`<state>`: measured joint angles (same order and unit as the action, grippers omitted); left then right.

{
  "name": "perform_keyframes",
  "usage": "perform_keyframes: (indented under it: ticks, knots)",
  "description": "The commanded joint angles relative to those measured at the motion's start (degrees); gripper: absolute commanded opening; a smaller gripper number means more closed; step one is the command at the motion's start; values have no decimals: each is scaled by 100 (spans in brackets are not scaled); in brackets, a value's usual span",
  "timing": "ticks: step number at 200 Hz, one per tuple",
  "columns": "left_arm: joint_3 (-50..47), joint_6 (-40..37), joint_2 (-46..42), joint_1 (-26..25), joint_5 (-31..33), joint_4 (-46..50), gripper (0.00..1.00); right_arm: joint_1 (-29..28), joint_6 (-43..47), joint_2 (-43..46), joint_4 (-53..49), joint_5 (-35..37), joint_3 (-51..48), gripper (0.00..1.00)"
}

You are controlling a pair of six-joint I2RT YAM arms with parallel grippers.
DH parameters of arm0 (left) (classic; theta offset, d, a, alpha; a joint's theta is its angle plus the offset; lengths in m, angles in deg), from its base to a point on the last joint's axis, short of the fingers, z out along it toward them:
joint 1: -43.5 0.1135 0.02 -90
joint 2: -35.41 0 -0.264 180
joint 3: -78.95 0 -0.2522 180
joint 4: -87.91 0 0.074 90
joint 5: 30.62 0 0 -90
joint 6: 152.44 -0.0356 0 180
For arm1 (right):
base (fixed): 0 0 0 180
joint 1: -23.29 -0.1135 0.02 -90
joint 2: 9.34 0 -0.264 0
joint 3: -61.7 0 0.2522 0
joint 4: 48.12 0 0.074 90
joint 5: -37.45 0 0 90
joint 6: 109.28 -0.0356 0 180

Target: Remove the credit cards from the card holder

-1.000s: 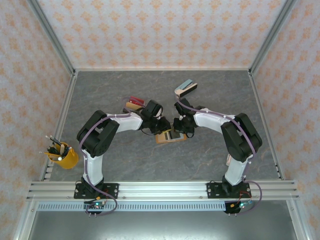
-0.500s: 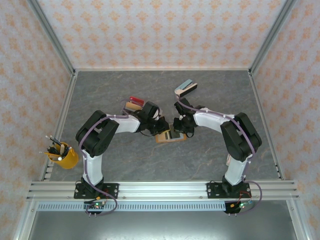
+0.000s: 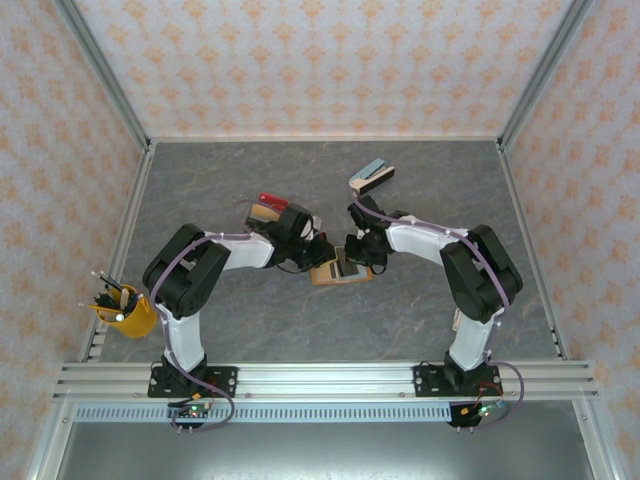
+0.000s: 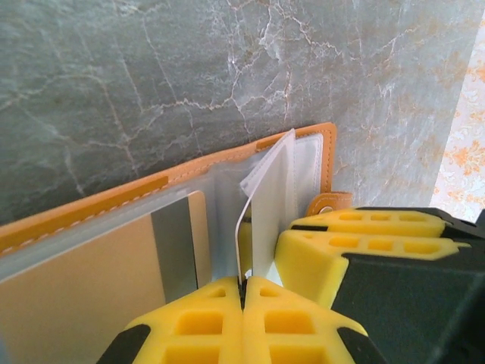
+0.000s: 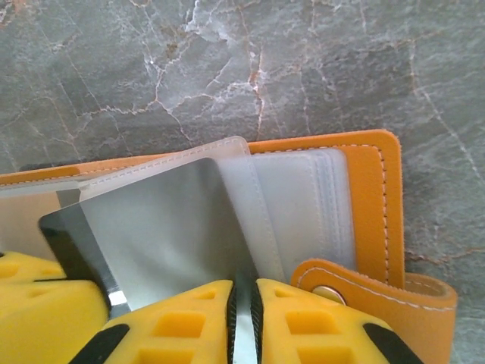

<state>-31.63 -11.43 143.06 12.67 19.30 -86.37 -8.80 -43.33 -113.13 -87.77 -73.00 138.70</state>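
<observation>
The orange card holder [image 3: 341, 275] lies open mid-table between both grippers, its clear sleeves fanned up [image 5: 303, 205]. My left gripper [image 4: 244, 282] is shut on the thin white edge of a credit card [image 4: 239, 227] that stands up out of a sleeve. A tan card with a grey stripe [image 4: 114, 265] lies flat in the left half. My right gripper [image 5: 242, 303] is slightly open over the lower edge of the clear sleeve that carries a silver-grey card [image 5: 159, 227], beside the snap tab [image 5: 356, 284]. From above, the left gripper [image 3: 320, 257] and right gripper [image 3: 352, 258] almost touch over the holder.
A grey-blue and black stapler-like thing [image 3: 372, 176] lies behind the right arm. Behind the left wrist sits a small red, tan and black pile [image 3: 268, 207]. A yellow cup of pens [image 3: 125, 310] stands at the left edge. Patterned walls enclose the table.
The left gripper has closed onto the card edge and its wrist has shifted slightly back and left. The right arm has stayed where it was.
</observation>
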Motion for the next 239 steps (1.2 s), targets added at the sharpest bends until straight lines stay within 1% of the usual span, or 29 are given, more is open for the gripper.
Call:
perform_keyframes:
  ticks: [1, 43, 80, 97, 112, 141, 165, 181, 200, 223, 239]
  knots:
    - [-133, -265, -361, 144, -34, 218, 0, 27, -89, -330, -272, 313, -146, 17]
    - [-390, -436, -641, 314, -27, 423, 0, 54, -84, -204, -294, 288, -115, 17]
    - [-424, -640, -972, 465, -22, 732, 0, 54, -99, -1, -255, 145, -58, 18]
    - [-398, -749, -1195, 548, -44, 913, 0, 72, -100, 179, -220, 16, -25, 20]
    - [-370, -849, -1441, 627, -19, 1072, 0, 152, -149, 419, -56, -253, -55, 23]
    - [-300, -827, -1909, 811, -89, 1171, 0, 335, -350, 1052, 573, -938, -251, 34]
    - [-232, -645, -2267, 944, -176, 1053, 0, 576, -786, 1533, 1321, -1650, -532, 52]
    - [-206, -446, -2457, 1004, -228, 847, 0, 787, -1345, 1781, 2171, -2231, -833, 62]
    - [-226, -106, -2602, 1043, -307, 477, 0, 906, -2030, 1938, 3161, -2697, -1128, 74]
    - [-271, 365, -2693, 1044, -343, -2, 0, 903, -2703, 1955, 4122, -3035, -1293, 82]
    - [-351, 755, -2706, 1044, -326, -417, 0, 906, -3106, 1928, 4632, -3145, -1365, 85]
